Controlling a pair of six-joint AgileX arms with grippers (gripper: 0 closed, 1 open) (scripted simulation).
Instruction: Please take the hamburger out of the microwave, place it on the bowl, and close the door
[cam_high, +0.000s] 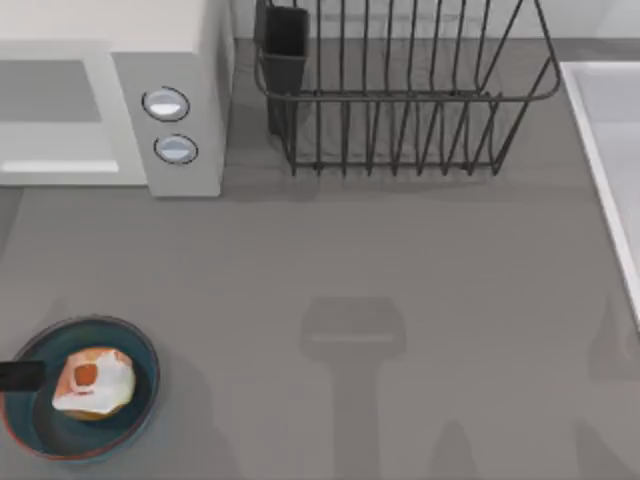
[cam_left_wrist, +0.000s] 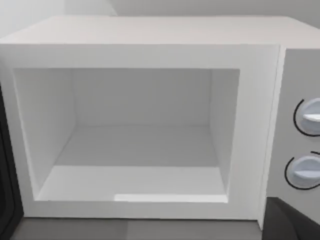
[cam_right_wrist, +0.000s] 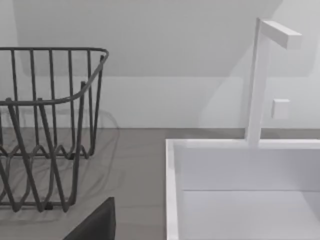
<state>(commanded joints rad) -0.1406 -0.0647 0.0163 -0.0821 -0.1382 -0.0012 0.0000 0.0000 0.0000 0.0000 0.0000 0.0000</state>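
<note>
Top view: hamburger (cam_high: 93, 383) spot-up in bowl (cam_high: 140, 400)

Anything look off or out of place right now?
Nothing spilled or damaged. The hamburger sits in the bowl at the table's near left. The microwave cavity is bare and open; its door has not been closed yet.
</note>
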